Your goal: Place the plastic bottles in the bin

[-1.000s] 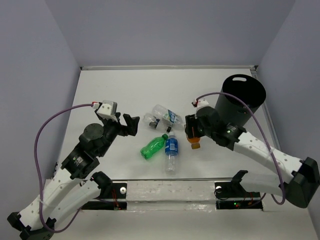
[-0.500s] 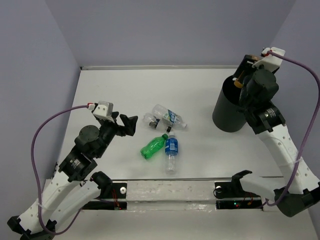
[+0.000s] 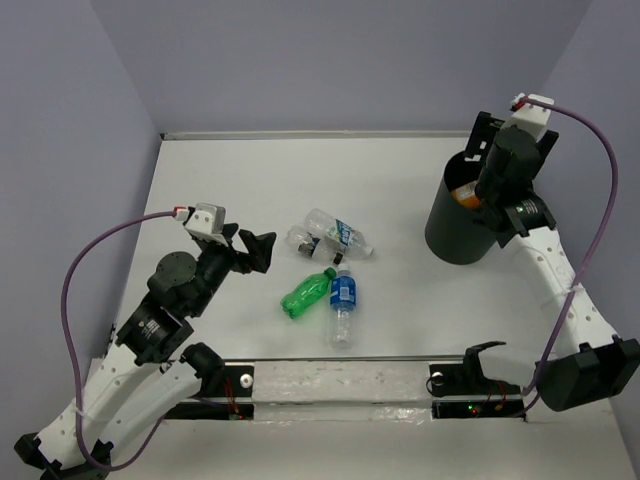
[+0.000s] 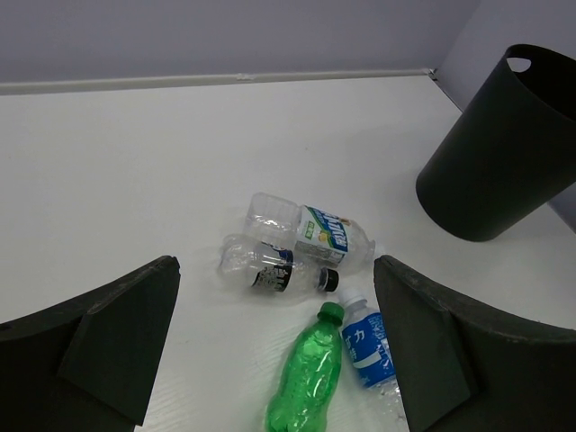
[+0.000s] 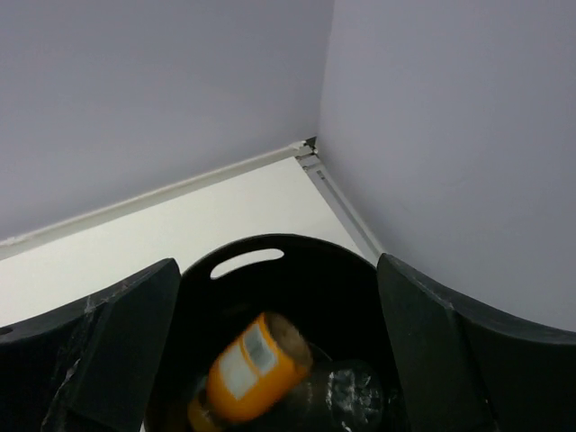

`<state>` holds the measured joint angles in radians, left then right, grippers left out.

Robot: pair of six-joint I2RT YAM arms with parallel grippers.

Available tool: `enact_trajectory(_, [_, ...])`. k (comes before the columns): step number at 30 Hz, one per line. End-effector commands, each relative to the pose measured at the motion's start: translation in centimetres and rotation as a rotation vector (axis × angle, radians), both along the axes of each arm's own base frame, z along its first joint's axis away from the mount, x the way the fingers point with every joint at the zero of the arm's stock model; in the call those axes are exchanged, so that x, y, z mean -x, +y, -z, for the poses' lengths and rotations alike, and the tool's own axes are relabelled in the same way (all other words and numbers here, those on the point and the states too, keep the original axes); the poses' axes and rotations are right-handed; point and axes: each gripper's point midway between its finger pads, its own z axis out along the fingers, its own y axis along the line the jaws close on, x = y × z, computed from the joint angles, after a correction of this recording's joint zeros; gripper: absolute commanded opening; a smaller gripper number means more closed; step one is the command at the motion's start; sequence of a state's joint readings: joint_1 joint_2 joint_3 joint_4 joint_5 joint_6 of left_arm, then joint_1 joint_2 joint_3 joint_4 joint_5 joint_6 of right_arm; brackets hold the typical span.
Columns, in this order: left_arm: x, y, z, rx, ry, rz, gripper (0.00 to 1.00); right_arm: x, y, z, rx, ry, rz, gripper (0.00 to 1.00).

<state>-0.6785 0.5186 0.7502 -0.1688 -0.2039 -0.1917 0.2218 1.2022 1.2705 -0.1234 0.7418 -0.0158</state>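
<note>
Right claw (image 5: 274, 346), now released above tall black cylindrical plastic bin (image 5: 297, 261), worktop's (image 3: 240, 180) far-right corner: orange plastic bottle (image 5: 252, 364) newly dropped inside. Four plastic bottles (image 3: 306, 292) remain.

lit brightly and evenly from overhead in every view, leaving the white table (image 3: 250, 180) close to washed out, with only short, soft shadows beside the green bottle (image 4: 310, 378) and at the foot of the bin (image 3: 462, 225). renders the top view sharp throughout, with the bin's black inside murky. smears the orange bottle (image 5: 256, 364) with motion blur in the right wrist view, and shows the right gripper's two fingers as soft, dim, out-of-focus wedges at the lower corners.
</note>
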Motion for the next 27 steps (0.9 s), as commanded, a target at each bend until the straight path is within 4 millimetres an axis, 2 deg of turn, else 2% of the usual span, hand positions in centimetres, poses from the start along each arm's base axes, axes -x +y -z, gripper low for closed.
enact_trajectory(1, [-0.3, -0.1, -0.6, 0.007, -0.027, 0.000, 0.99, 1.5, 2.5, -3.8, -0.122, -0.087, -0.175, 0.96])
enact_trajectory(3, [-0.4, 0.2, -0.7, 0.008, -0.029, -0.014, 0.99, 2.2, 3.8, -3.0, -0.146, -0.052, -0.233, 0.95])
enact_trajectory(4, [-0.4, 0.3, -0.7, 0.010, -0.030, -0.018, 0.99, 2.5, 5.2, -2.6, -0.188, -0.049, -0.283, 0.94])
enact_trajectory(7, [-0.5, 0.5, -0.7, 0.011, -0.031, -0.032, 0.99, 4.3, 11.9, 0.8, -0.316, 0.049, -0.557, 0.91])
enact_trajectory(8, [-0.6, 0.5, -0.6, 0.006, -0.028, -0.034, 0.99, 6.1, 16.7, 2.0, -0.335, 0.101, -0.713, 0.91])
enact_trajectory(9, [-0.7, 0.5, -0.5, 0.004, -0.026, -0.035, 0.99, 7.3, 18.9, 4.8, -0.337, 0.176, -0.763, 0.91])
enact_trajectory(10, [-0.8, 0.5, -0.4, 0.002, -0.022, -0.037, 0.99, 8.4, 21.0, 6.4, -0.369, 0.220, -0.804, 0.91])
enact_trajectory(11, [-0.9, 0.5, -0.3, -0.001, -0.017, -0.040, 0.99, 10.9, 24.6, 7.9, -0.381, 0.280, -0.911, 0.91])
enact_trajectory(12, [-1.0, 0.5, -0.2, -0.003, -0.015, -0.041, 0.99, 12.1, 26.2, 11.2, -0.389, 0.366, -0.942, 0.91])
enact_trajectory(14, [-1.1, 0.5, -0.2, -0.006, -0.011, -0.046, 0.99, 14.6, 29.2, 14.4, -0.439, 0.456, -0.995, 0.91])
enact_trajectory(15, [-1.1, 0.7, -0.2, -0.005, -0.012, -0.051, 0.99, 16.5, 31.0, 15.9, -0.429, 0.500, -1.032, 0.93])
enact_trajectory(16, [-1.2, 0.8, -0.1, -0.008, -0.010, -0.055, 0.99, 16.9, 31.4, 18.7, -0.411, 0.555, -0.990, 0.93])
enact_trajectory(20, [-1.2, 1.0, -0.2, -0.002, -0.016, -0.064, 0.99, 17.9, 32.7, 23.3, -0.415, 0.642, -0.948, 0.97])
enact_trajectory(26, [-1.2, 0.7, 0.0, -0.005, -0.009, -0.048, 0.99, 17.2, 34.1, 26.0, -0.428, 0.669, -0.918, 0.98])
enact_trajectory(27, [-1.1, 0.7, -0.1, -0.001, -0.010, -0.045, 0.99, 16.8, 34.1, 27.0, -0.406, 0.687, -0.896, 0.98])
